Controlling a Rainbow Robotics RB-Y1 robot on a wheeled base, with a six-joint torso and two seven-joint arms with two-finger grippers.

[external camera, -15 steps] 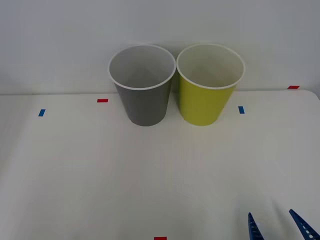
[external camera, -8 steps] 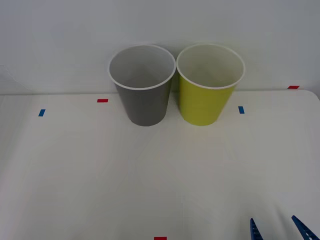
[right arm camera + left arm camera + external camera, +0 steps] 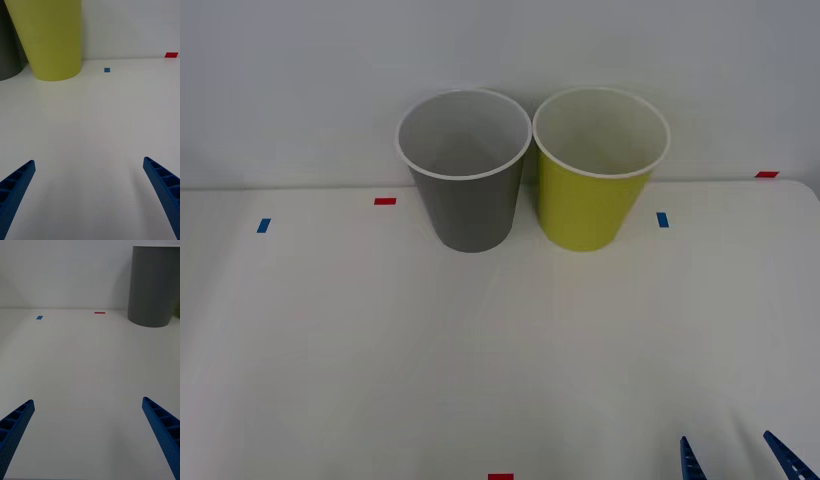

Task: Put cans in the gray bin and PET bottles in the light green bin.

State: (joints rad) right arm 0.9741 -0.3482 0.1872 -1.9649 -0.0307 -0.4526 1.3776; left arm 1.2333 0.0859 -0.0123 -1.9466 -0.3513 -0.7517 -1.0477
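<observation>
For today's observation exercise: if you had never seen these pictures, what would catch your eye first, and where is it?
Two tall cups stand side by side at the far edge of the white table: the gray bin on the left and the light green bin on the right. The right gripper peeks in at the near right corner, open, holding nothing. The left gripper is open too, over bare table facing the gray bin.

A white table [image 3: 330, 340] dotted with small red and blue tape marks meets a plain white wall [image 3: 300, 80].
</observation>
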